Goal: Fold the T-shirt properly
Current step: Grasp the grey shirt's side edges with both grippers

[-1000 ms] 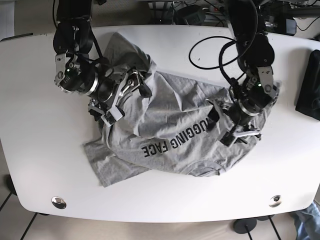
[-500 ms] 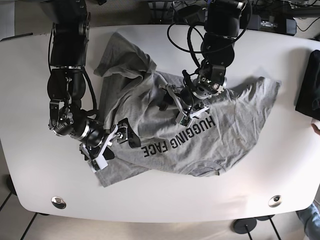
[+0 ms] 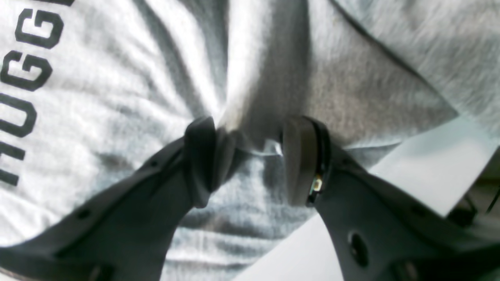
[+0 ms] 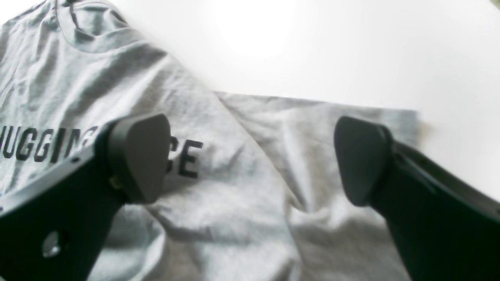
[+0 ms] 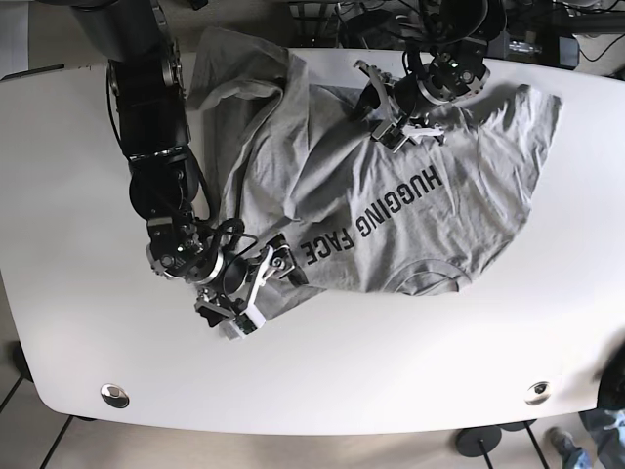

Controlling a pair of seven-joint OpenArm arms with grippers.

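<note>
A grey T-shirt (image 5: 391, 195) printed with dark letters lies rumpled across the far half of the white counter (image 5: 88, 342), collar toward the near edge; the left claw (image 3: 250, 156) is clenched on a pinched ridge of the cloth beside the lettering, near the counter's far edge; the right claw (image 4: 250, 156) hovers released, jaws spread wide, over the shirt's near left corner, where a sleeve lies flat by the word FACE.
</note>
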